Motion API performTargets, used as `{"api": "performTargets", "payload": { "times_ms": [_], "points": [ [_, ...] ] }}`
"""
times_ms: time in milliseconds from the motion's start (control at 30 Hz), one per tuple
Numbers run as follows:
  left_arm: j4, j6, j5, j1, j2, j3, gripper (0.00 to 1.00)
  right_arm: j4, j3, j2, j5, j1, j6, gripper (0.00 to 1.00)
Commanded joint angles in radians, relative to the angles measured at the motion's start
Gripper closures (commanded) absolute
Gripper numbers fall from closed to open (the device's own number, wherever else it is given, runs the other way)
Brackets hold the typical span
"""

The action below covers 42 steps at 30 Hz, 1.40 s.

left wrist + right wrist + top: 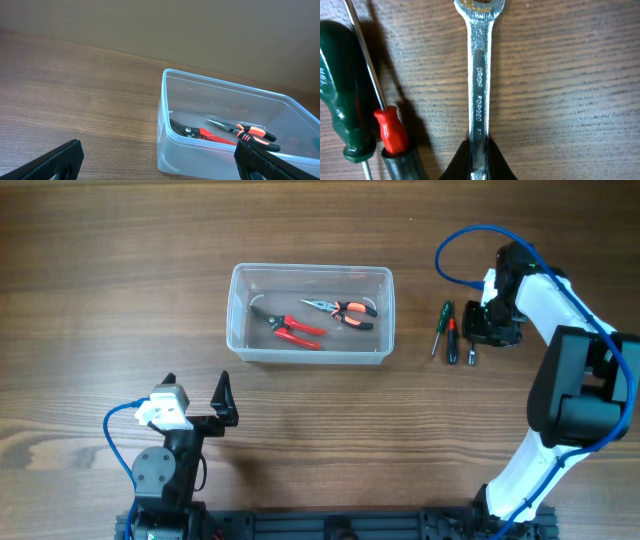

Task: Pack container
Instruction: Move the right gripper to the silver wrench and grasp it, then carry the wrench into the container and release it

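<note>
While right gripper (479,161) pinches it, steel wrench (479,90) gleams.

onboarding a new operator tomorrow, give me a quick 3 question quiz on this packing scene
1. How many tools lie inside the clear plastic rectangular container?
2. True or false: the left gripper is holding a tool.
3. Which tool is the right gripper shut on? A. green-handled screwdriver B. silver metal wrench C. red-and-black-handled screwdriver

Key
1. Two: the red-handled cutters and the orange-and-black needle-nose pliers.
2. False. It is open and empty.
3. B.
</note>
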Motion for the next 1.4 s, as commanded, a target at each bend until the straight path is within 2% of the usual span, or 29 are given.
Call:
{"api": "performTargets", "payload": {
  "times_ms": [0,100,300,467,567,733,833,900,1067,1300,1367],
  "points": [
    [0.0,-0.012,-0.003,0.006,-0.004,-0.006,0.0,-0.046,0.019,0.029,0.097,0.002,0.011,0.96],
    [0.0,-0.012,-0.003,0.006,-0.005,-0.006,0.0,-0.069,0.062,-0.046,0.081,0.007,0.001,0.96],
    [0.0,-0.012,-0.003,0.006,-0.005,-0.006,0.0,-0.08,0.147,-0.286,-0.106,0.09,-0.043,0.96],
    [0.0,-0.012,-0.003,0.006,-0.004,-0.006,0.0,0.035,0.157,-0.47,-0.198,0.27,-0.083,0.96],
    [0.0,-0.012,-0.003,0.006,-0.005,-0.006,0.0,0.1,0.157,-0.497,-0.201,0.417,-0.209,0.96],
    [0.0,-0.012,-0.003,0.006,-0.005,-0.006,0.0,0.144,0.154,-0.429,-0.201,0.595,-0.524,0.96],
    [0.0,-0.012,-0.003,0.006,-0.005,-0.006,0.0,0.137,0.154,-0.337,-0.2,0.639,-0.721,0.96],
    [0.0,-0.012,-0.003,0.006,-0.005,-0.006,0.0,0.133,0.154,-0.258,-0.196,0.641,-0.8,0.96],
    [0.0,-0.012,-0.003,0.006,-0.005,-0.006,0.0,0.109,0.154,-0.107,-0.159,0.641,-0.86,0.96],
    [0.0,-0.012,-0.003,0.006,-0.005,-0.006,0.0,0.036,0.155,0.015,-0.133,0.641,-0.852,0.95],
    [0.0,-0.012,-0.003,0.006,-0.005,-0.006,0.0,0.043,0.16,0.006,-0.092,0.641,-0.798,0.84]
  ]
}}
